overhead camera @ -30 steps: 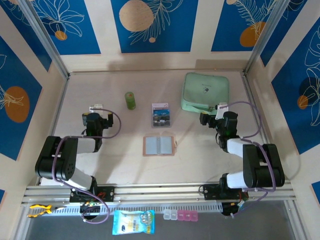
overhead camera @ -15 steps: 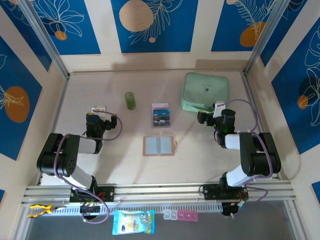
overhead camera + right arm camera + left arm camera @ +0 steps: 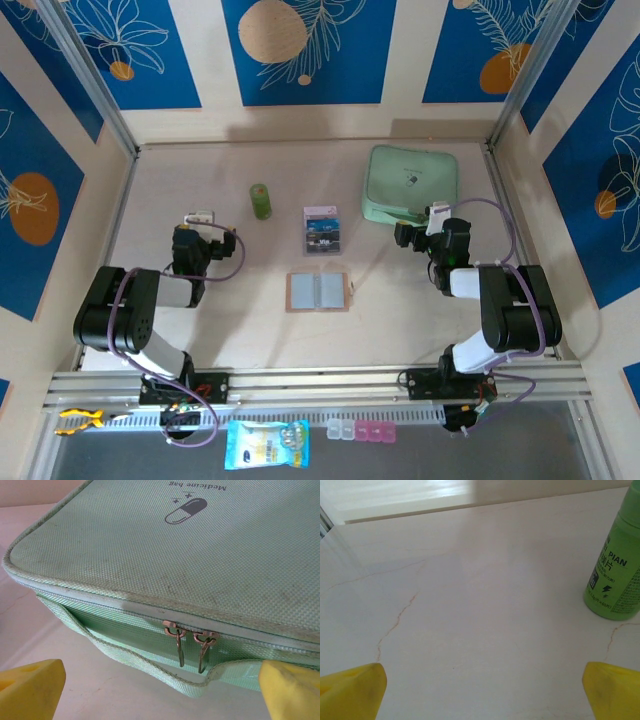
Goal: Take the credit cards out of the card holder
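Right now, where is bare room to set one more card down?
Bare: the strip between the card holder and the near rail, and the far-left corner behind the bottle. Crowded: the cards just behind the holder.
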